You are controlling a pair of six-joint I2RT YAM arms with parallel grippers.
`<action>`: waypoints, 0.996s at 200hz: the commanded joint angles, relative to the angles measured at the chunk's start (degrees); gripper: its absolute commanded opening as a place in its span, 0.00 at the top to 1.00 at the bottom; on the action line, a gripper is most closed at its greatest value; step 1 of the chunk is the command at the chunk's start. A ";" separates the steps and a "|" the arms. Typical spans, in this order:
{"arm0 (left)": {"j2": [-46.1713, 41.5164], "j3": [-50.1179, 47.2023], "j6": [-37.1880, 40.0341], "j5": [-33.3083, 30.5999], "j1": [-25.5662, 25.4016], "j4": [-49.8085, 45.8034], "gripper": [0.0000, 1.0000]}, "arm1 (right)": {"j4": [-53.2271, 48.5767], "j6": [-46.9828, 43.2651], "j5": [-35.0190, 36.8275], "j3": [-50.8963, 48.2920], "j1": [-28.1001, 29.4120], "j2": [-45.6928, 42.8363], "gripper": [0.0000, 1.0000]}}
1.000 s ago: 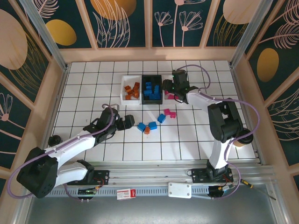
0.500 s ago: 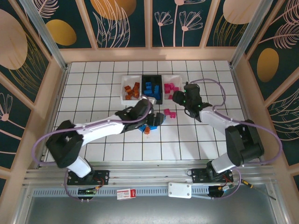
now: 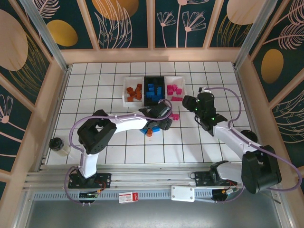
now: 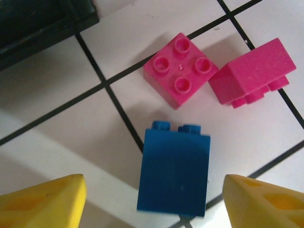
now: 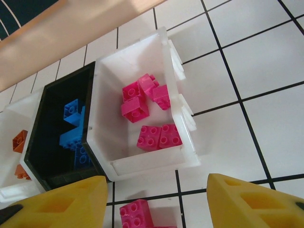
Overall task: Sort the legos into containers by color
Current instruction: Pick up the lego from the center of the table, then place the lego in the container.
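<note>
A blue lego (image 4: 173, 173) lies on its side on the tiles between my left gripper's (image 4: 154, 202) yellow fingers, with a gap on each side; the gripper is open. Two pink legos (image 4: 180, 69) (image 4: 254, 73) lie just beyond it. From above, the left gripper (image 3: 164, 122) hangs over the loose legos, with an orange one (image 3: 149, 134) beside it. The containers stand in a row: white with orange legos (image 3: 124, 97), black with blue (image 3: 154, 79), white with pink (image 5: 142, 164). My right gripper (image 5: 156, 199) is open, near that bin, above a loose pink lego (image 5: 135, 213).
Wooden walls ring the tiled table (image 3: 213, 142). A small dark-capped jar (image 3: 57, 142) stands at the left edge. A white box with a red label (image 3: 127, 197) lies on the rail in front. The black bin's corner (image 4: 42, 19) is close to my left gripper.
My left arm swung right from the table's left part to over the loose legos, its jaws narrowing. The right gripper drew back from above the pink bin toward the right and near side.
</note>
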 commanded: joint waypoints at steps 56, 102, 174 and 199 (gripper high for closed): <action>0.48 0.77 -0.17 1.01 -0.12 0.40 0.65 | -1.00 0.85 1.60 -1.08 -1.10 -3.81 0.42; -9.55 -3.94 -2.73 0.94 0.67 2.73 0.74 | -0.19 1.41 0.94 -2.12 -1.24 -4.13 0.42; -5.66 6.02 -7.02 4.22 14.30 5.35 0.73 | -0.01 1.08 -3.94 -5.23 -0.01 -4.81 0.41; -0.08 12.85 -7.52 3.81 15.51 4.11 0.72 | 0.45 -0.04 -8.06 -7.22 3.16 -5.13 0.38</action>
